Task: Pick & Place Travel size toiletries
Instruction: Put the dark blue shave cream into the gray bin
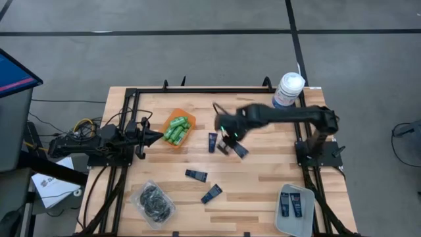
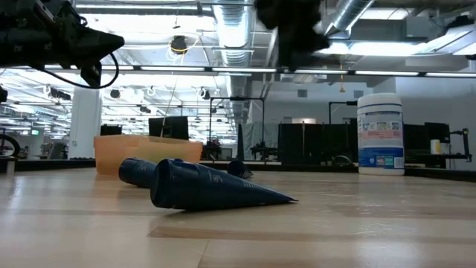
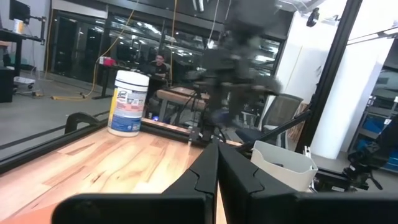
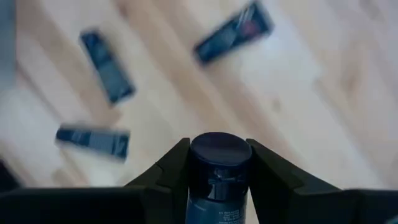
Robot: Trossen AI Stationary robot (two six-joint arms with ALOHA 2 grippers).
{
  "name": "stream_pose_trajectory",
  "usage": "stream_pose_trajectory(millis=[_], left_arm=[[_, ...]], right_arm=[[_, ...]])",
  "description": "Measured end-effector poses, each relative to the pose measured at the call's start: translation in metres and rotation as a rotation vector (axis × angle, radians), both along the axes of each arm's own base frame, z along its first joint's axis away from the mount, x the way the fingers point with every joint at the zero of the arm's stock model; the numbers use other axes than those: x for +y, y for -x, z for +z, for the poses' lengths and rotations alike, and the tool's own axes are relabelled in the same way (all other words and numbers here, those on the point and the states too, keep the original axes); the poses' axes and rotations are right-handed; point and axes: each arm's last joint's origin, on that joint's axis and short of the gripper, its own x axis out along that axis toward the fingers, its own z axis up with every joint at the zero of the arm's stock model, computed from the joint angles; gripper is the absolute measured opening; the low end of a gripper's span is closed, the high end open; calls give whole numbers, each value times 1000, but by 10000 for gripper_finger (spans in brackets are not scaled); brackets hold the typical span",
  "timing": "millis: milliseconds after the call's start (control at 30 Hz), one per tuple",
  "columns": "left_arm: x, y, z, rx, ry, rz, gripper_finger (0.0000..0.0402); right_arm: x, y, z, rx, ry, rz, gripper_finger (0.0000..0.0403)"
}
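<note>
Gripping a dark navy tube [image 4: 219, 174] between my right claw [image 4: 217, 163] fingers, I hover above the middle of the desk [image 1: 263, 178], where more navy tubes [image 1: 196, 175] lie scattered. Green bottles [image 1: 177, 130] sit in an orange tray [image 1: 170, 141], two tubes in a grey tray [image 1: 281, 220]. My left claw [image 1: 156, 137], pinched shut and empty, waits beside the orange tray.

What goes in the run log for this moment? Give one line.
right gripper: shut on navy tube, above table centre | left gripper: shut, waiting by orange bin
</note>
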Motion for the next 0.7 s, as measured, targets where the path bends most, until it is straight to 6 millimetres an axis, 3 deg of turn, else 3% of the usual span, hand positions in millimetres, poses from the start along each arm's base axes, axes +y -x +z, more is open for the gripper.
stream_pose_trajectory(millis=[167,367,700], left_arm=[[0,0,0,1,0,-2,2],[0,0,0,1,-1,-3,2],[0,0,0,0,0,-3,2]], right_arm=[[57,33,11,114,22,-63,116],[116,70,9,265,46,-204,126],[210,134,-13,404,-83,-465,125]])
